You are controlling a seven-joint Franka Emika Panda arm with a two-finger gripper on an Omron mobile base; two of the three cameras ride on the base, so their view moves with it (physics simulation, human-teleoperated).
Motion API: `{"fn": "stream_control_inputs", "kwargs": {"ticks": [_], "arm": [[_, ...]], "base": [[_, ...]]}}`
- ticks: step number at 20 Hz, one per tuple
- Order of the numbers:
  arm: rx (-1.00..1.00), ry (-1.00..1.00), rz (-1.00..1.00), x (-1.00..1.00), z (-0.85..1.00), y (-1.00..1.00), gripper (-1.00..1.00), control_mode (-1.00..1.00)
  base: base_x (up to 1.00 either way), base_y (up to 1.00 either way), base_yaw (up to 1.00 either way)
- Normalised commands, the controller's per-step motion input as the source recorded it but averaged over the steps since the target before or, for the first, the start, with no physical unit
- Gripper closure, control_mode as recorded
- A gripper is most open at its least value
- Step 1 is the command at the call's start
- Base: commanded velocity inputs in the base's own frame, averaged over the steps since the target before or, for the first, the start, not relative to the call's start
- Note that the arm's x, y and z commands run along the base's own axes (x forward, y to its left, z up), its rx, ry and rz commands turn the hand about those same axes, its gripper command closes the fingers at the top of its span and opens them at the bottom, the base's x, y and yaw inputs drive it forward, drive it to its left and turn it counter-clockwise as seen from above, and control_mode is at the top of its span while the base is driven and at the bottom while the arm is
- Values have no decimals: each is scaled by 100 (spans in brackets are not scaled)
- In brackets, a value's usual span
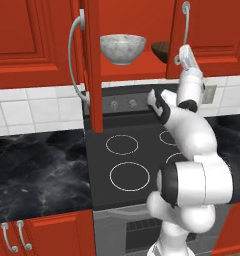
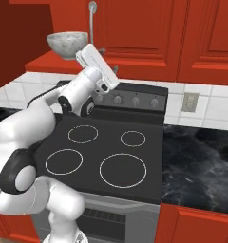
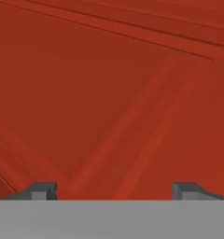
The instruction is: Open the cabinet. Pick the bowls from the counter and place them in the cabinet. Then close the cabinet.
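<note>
Cabinet point(image 1: 94, 65): tall red unit above the stovetop point(image 1: 129, 160). You see its left door swung out edge-on, long curved silver handle point(image 1: 74, 55) facing left; the right door is closed.

Grey-white marbled bowl point(image 1: 122, 48): upright on the red inside shelf point(image 2: 49, 62), left half.

Dark brown bowl point(image 1: 162, 50): on the same shelf, right of the marbled one, partly hidden by the right door.

Pincer point(image 3: 114, 190): spread wide, nothing between its tips, close against red panelling. Your arm reaches up beside the right door.

Table point(image 1: 37, 170): black veined marble on both sides of the stovetop.
</note>
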Motion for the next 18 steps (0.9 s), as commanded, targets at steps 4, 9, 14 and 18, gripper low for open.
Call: {"fn": "stream_control_inputs", "kwargs": {"ticks": [4,9,14,18], "arm": [[0,0,5,-53,100,-7,-100,-100],[0,-9,6,-55,99,0,-100,-100],[0,1,0,-73,35,0,-100,-100],[0,32,0,-95,6,3,-100,-100]], "base": [[0,0,0],[0,0,0],[0,0,0],[0,0,0]]}}
